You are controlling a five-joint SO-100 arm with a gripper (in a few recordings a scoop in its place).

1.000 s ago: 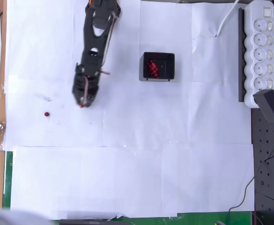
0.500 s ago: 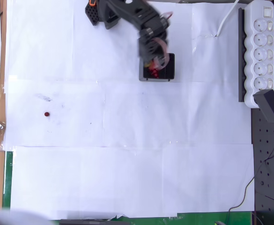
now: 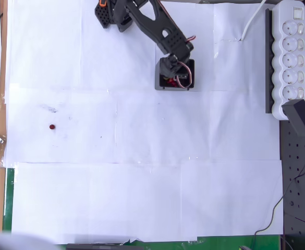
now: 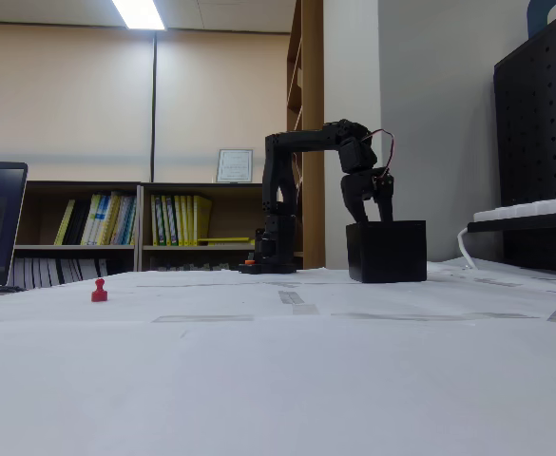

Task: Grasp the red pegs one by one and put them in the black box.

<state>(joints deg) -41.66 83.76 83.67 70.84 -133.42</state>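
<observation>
Black fingers (image 4: 373, 217) hover low over the black box (image 4: 386, 252) so we drop into it, their state unclear to us, one red peg (image 3: 52, 126) remaining on the bench (image 3: 142, 182).

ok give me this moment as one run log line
gripper: over black box, tips dipped inside, jaws hidden | box: red pegs inside | loose peg: one upright on paper, far left overhead
</observation>
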